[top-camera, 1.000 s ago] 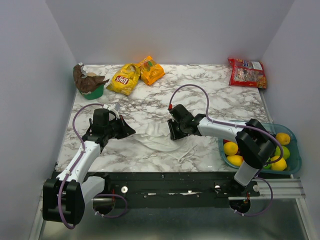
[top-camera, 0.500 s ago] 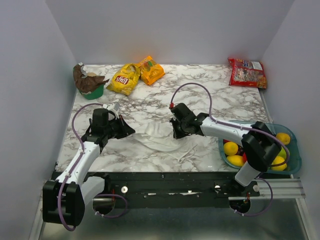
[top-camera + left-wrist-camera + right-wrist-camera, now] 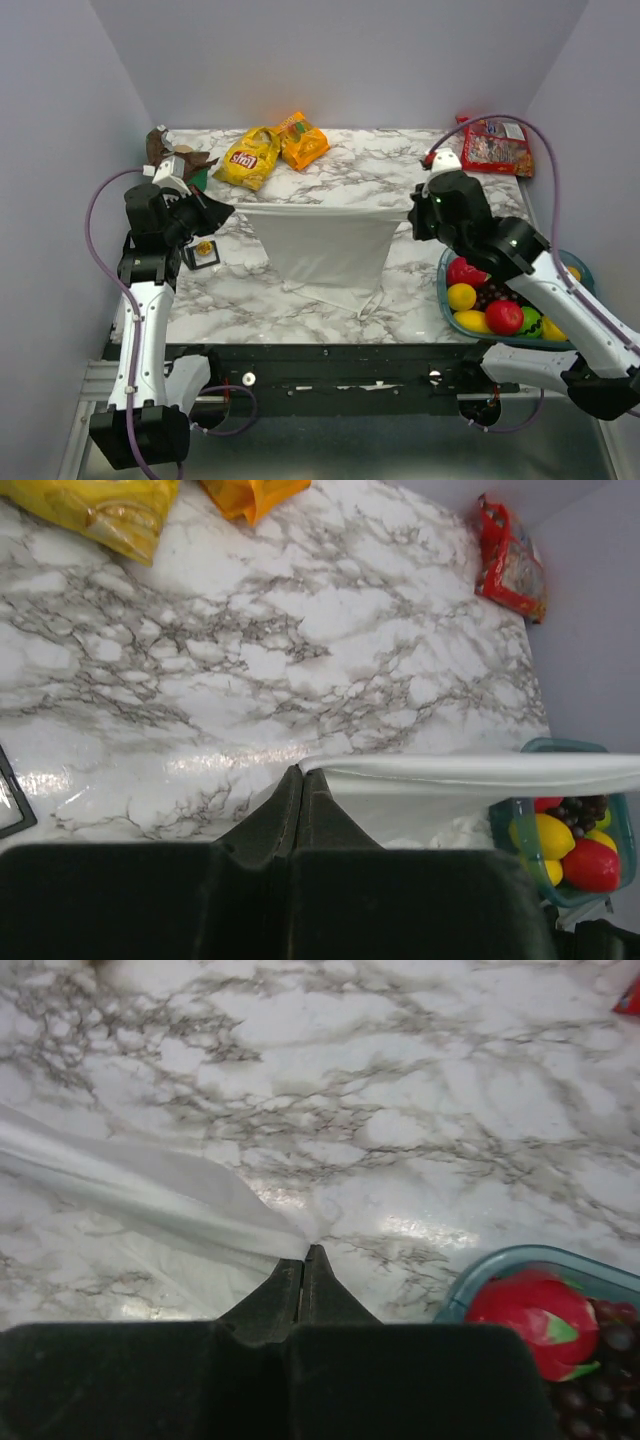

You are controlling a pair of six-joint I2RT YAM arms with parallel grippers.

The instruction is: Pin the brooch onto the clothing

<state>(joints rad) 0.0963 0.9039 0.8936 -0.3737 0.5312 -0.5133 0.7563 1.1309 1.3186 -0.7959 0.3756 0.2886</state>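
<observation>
A white garment (image 3: 325,245) hangs stretched between my two grippers above the marble table. My left gripper (image 3: 226,208) is shut on its left corner (image 3: 312,765). My right gripper (image 3: 412,214) is shut on its right corner (image 3: 290,1248). The cloth's lower part drapes down onto the table. The brooch (image 3: 204,248), a tiny gold-yellow disc, lies inside a small black square frame (image 3: 203,257) on the table, below my left gripper. The frame's corner shows at the left edge of the left wrist view (image 3: 10,805).
A teal bowl (image 3: 590,320) of fruit sits at the right; it also shows in both wrist views (image 3: 520,820) (image 3: 480,1275). Yellow (image 3: 246,157) and orange (image 3: 303,141) snack bags lie at the back, a red bag (image 3: 494,145) at back right, a green cup with brown wrapper (image 3: 180,165) at back left.
Both arms have risen and spread apart, lifting the garment from a crumpled heap on the table into a taut hanging sheet. The black frame with the brooch has come into view.
</observation>
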